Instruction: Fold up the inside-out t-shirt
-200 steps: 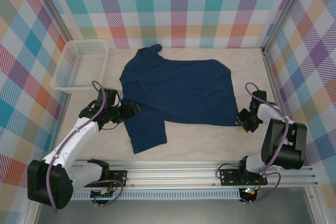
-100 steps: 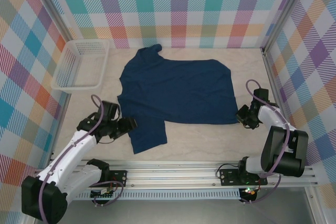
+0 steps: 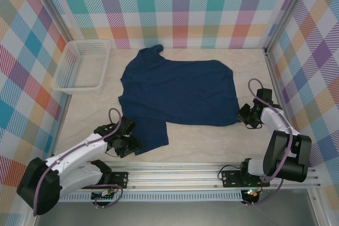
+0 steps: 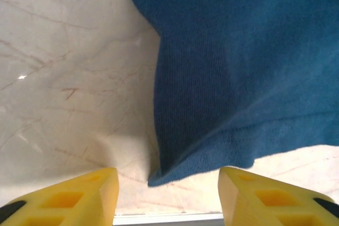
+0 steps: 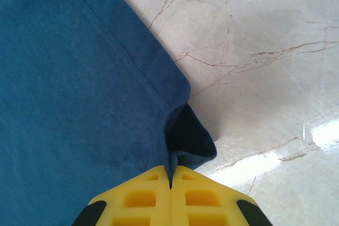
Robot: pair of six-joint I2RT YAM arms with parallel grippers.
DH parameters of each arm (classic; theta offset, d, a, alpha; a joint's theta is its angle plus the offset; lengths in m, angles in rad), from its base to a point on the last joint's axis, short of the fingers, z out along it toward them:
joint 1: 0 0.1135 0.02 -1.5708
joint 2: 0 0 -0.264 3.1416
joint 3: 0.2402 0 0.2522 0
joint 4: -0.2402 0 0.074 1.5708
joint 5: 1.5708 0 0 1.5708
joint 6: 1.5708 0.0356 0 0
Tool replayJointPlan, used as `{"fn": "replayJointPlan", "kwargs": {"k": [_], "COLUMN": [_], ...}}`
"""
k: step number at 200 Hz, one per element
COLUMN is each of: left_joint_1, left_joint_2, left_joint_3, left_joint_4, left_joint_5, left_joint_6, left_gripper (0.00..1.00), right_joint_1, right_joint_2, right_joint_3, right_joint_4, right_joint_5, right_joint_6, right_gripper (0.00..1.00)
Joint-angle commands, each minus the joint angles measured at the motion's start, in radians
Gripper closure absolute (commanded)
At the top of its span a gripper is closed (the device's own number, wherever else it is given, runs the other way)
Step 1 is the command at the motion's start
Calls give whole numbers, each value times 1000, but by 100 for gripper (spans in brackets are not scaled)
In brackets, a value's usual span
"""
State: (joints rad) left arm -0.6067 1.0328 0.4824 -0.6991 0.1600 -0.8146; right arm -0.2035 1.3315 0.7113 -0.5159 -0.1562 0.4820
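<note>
- Basket [image 3: 82, 66]: white mesh, off the far-left side of the t-shirt [image 3: 177, 96], apart from it, up against the left wall.
- Left gripper [image 3: 130, 145]: low over the tabletop [image 3: 206, 144], at the near-left corner of the t-shirt, where a narrow flap of cloth juts toward the arms.
- From the left wrist: jaws standing apart, yellow fingers [image 4: 79, 197] on either side of the flap's corner, cloth lying slack on the tabletop between them, not gripped.
- T-shirt: dark navy, spread fairly flat across the middle of the tabletop, a small point of cloth sticking out at its far-left edge, near edge running straight from the flap to the right corner.
- Right gripper [image 3: 246, 117]: at the near-right corner of the t-shirt.
- From the right wrist: jaws pressed together, pinching a small raised fold of the stitched hem, with the rest of the cloth flat to the left of the pinch.
</note>
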Motion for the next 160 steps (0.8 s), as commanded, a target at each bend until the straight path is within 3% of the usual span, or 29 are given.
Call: {"fn": "replayJointPlan", "kwargs": {"k": [1,35,113,160], "left_joint_1": [-11,-17,-24,-23], "left_joint_2": [52,118,109,64], "left_joint_3": [22,18,-17,0], "left_joint_4": [63,92,155,148], "left_joint_5": [13,41,52,60], "left_joint_6": [36,59,54,62], "left_gripper": [53,63,92,100], "right_joint_1": [-3,-3,-3,-1], "right_joint_2": [-21,-34,-45,-38], "right_joint_3": [6,5,9,9], "right_joint_4": [9,-1,-10,-9], "right_joint_5": [-32,-25,-17,-23], "right_joint_6": [-16,-20,-23,-25], "right_gripper": [100,100,100,100]}}
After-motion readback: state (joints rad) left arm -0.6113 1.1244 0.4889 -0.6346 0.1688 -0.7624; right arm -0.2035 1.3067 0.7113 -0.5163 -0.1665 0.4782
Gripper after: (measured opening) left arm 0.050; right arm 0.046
